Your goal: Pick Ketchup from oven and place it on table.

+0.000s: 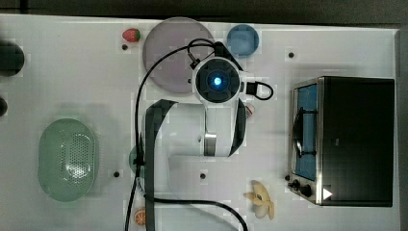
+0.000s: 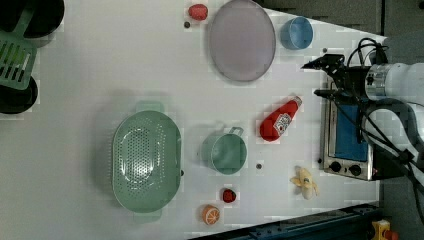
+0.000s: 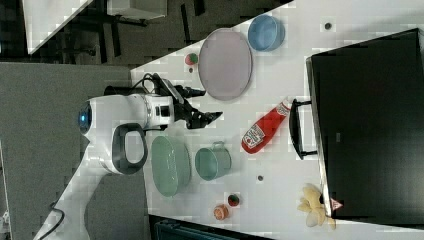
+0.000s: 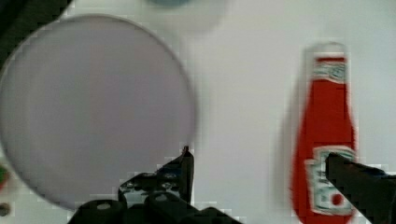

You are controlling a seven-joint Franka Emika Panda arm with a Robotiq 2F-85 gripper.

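The red Ketchup (image 2: 280, 121) bottle with white label and cap lies on its side on the white table (image 2: 100, 65), in front of the oven (image 2: 350, 150). In the right view the Ketchup (image 3: 262, 129) rests just beside the oven (image 3: 370, 125) handle. My gripper (image 2: 325, 77) hangs above the table, apart from the bottle, near the oven's front. In the wrist view my gripper (image 4: 259, 161) is open, with the Ketchup (image 4: 327, 135) lying far below under one fingertip (image 4: 348, 170) and nothing between the fingers. In the top view the arm covers most of the bottle.
A lilac plate (image 2: 242, 40) and a blue bowl (image 2: 296, 32) sit close to the gripper. A green mug (image 2: 225, 150), a green colander (image 2: 146, 160), strawberries (image 2: 198, 11), an orange slice (image 2: 210, 214) and a banana (image 2: 305, 181) lie around.
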